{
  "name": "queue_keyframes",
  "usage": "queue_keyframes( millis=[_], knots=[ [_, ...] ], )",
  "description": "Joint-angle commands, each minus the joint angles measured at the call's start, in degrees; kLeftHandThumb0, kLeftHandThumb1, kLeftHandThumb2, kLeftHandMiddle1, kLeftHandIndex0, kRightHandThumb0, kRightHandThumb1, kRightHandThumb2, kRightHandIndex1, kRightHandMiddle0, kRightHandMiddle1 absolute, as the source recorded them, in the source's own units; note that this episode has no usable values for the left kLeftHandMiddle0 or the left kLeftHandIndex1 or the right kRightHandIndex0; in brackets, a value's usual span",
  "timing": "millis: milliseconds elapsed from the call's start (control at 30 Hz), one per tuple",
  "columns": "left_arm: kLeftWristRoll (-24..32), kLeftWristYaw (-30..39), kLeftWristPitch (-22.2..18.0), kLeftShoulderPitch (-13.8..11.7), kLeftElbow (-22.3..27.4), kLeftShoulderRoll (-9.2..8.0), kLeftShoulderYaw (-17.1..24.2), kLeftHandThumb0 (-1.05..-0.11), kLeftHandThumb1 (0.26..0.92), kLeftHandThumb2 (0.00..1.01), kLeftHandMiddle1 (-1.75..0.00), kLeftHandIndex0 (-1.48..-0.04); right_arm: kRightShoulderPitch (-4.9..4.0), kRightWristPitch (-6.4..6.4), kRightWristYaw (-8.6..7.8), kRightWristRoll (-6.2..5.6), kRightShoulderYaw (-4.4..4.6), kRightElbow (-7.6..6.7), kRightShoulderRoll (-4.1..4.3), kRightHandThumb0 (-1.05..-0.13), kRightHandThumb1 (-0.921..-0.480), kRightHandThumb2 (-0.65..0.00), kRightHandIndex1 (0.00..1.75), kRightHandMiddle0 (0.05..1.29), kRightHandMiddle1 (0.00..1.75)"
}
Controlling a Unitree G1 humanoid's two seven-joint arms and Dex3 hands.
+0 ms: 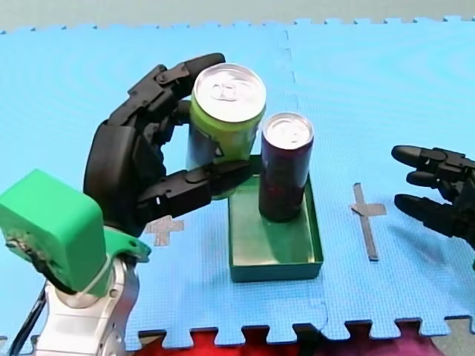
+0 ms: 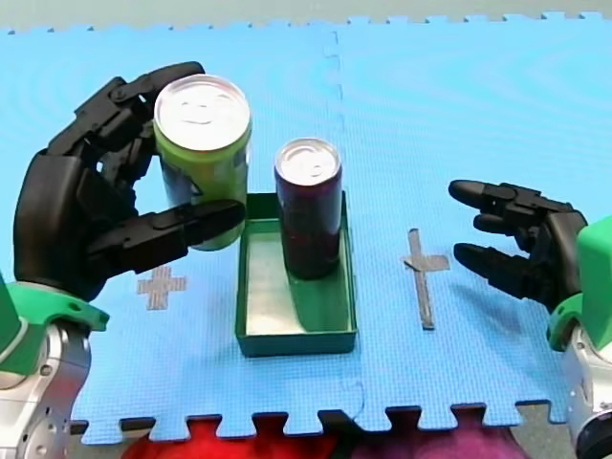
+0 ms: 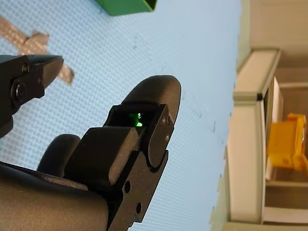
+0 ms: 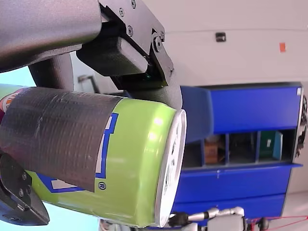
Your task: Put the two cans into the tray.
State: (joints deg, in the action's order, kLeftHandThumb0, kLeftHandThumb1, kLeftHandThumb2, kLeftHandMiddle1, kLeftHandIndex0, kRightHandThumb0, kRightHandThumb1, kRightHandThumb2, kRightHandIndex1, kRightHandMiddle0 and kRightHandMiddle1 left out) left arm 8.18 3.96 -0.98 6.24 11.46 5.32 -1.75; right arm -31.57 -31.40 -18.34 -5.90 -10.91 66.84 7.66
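Left hand (image 1: 141,159), at the near-left of the blue foam mat (image 1: 371,89), is closed around the green can (image 1: 226,119): fingers wrap the far side and the thumb presses across the near side, low on the can. The can is upright, its pull-tab top facing up. The second wrist view shows this grasp, with the fingers bearing on a dark taped band around the can body (image 4: 120,159).

The green can is at the tray's far-left corner. Its base shows just below the thumb; judged from its height against the other can, it is lifted and not yet inside.

The dark can (image 1: 284,167) stands upright inside the green tray (image 1: 276,271), toward its far end. The near part of the tray floor is bare.

Right hand (image 2: 521,251) holds nothing and is to the right, well apart from the tray, beyond a grey tape cross (image 1: 367,219).

Status: one can placed. Remaining: move the green can over the bare tray floor, lower it, and release.
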Motion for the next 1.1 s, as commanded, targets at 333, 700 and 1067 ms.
queue_keyframes(
  millis=[333, 700, 1067],
  knots=[
    [0.61, -1.29, -1.99, -0.75, -2.86, 2.82, -0.49, -0.283, 0.812, 0.00, -1.75, -0.55, 0.18, -0.40, 0.05, -0.13, -0.23, -0.28, 0.26, -0.569, -0.844, 0.000, 1.45, 1.05, 0.00],
    [2.11, -0.85, -3.43, -0.21, -6.26, 3.99, 0.42, -0.281, 0.814, 0.00, -1.75, -0.55, 0.13, -0.54, -0.17, -0.23, -0.38, -0.33, 0.35, -0.571, -0.844, 0.000, 1.45, 1.05, 0.00],
    [3.43, -0.43, -4.23, -0.15, -7.87, 5.27, 0.49, -0.281, 0.814, 0.00, -1.75, -0.54, 0.06, -0.84, -0.17, -0.31, -0.47, -0.31, 0.25, -0.569, -0.847, -0.001, 1.46, 1.06, 0.00]
  ],
)
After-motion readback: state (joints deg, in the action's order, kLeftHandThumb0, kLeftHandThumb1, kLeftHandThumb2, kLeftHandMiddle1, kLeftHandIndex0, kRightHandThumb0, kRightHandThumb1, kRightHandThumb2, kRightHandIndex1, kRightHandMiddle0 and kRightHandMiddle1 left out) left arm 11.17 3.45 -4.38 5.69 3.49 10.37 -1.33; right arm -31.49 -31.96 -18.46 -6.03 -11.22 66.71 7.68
